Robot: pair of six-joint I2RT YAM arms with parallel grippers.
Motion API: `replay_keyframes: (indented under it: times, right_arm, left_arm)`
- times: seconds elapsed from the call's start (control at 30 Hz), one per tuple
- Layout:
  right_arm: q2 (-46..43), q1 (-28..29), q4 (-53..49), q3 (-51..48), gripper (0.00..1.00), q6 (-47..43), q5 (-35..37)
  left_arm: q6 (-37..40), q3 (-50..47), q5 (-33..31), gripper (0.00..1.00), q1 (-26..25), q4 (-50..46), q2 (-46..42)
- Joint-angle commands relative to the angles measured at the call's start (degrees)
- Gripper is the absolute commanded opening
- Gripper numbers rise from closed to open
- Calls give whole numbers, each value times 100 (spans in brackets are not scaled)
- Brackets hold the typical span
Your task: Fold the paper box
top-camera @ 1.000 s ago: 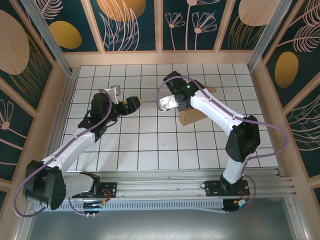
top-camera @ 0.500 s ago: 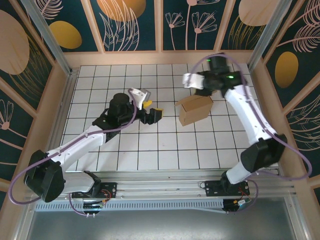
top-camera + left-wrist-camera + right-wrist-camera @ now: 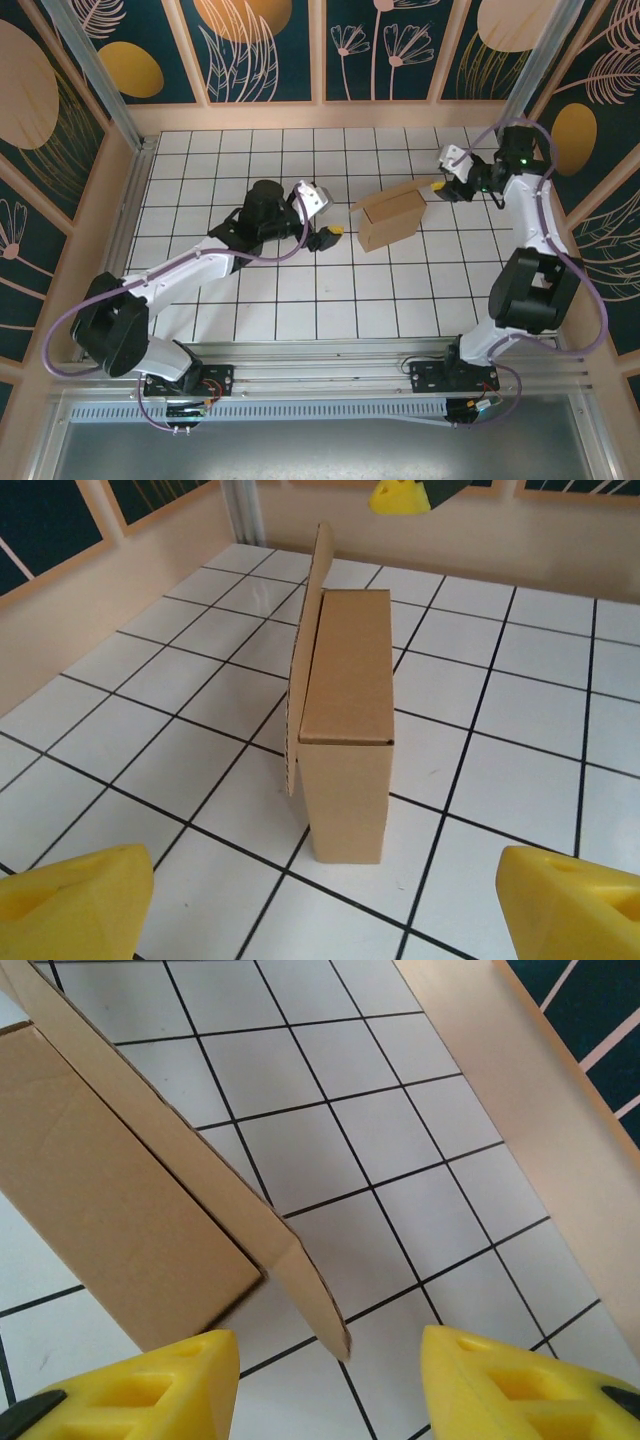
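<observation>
The paper box [image 3: 390, 215] is plain brown cardboard and stands on its narrow side on the tiled table [image 3: 250, 300], right of centre. In the left wrist view the paper box [image 3: 345, 700] faces me end-on, and its lid flap [image 3: 313, 630] stands up along its left side. My left gripper [image 3: 328, 222] is open just left of the box, its yellow fingertips [image 3: 70, 900] wide apart with nothing between them. My right gripper [image 3: 443, 186] is open at the box's right end. The flap's rounded tab [image 3: 325, 1315] hangs free just ahead of the right fingertips [image 3: 520, 1380].
A low beige wall [image 3: 520, 180] borders the table close behind the right gripper, and it shows as a band [image 3: 500, 1070] in the right wrist view. Aluminium posts [image 3: 100, 70] stand at the back corners. Open tiles [image 3: 330, 300] lie in front of the box.
My right arm has swung from above the box out to its right end, and its jaws have widened. My left gripper has moved right, up close to the box's left end.
</observation>
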Motion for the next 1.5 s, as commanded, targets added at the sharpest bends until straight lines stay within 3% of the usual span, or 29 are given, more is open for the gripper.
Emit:
replay_keyframes:
  times: [0.0, 0.1, 0.53, 0.67, 0.77, 0.9, 1.0, 1.13, 1.3, 1.47]
  right_arm:
    - [297, -180, -554, 420, 51, -421, -779]
    - [704, -216, -1146, 687, 49, -779, -791]
    - [1475, 11, -1298, 1016, 44, -932, -1113]
    - [1685, 147, -1607, 1263, 35, -1020, -1096]
    - [1676, 162, -1678, 1304, 26, -981, -1118]
    - [1491, 196, -1563, 1148, 16, -889, -1003]
    - [1297, 238, -1446, 957, 14, -809, -869]
    - [1011, 306, -1153, 601, 13, -644, -787]
    - [454, 488, -192, -205, 13, -54, -612]
    - [-539, 866, 2153, -1595, 14, 1766, -8]
  left_arm:
    - [429, 378, 162, 89, -48, 145, 182]
    - [393, 577, 267, 89, -53, 219, 391]
    - [546, 928, 279, 87, -85, 346, 1211]
    - [388, 958, 93, 83, -92, 425, 1349]
    - [-10, 979, -259, 62, -91, 715, 1456]
    - [-443, 1078, -453, 53, -92, 1069, 1710]
    - [-604, 1211, -258, 51, -85, 1087, 1837]
    - [-661, 1307, -270, 39, -86, 974, 1963]
    - [-742, 1288, -695, 3, -88, 882, 1974]
    - [-993, 1331, -1002, 0, -90, 804, 1998]
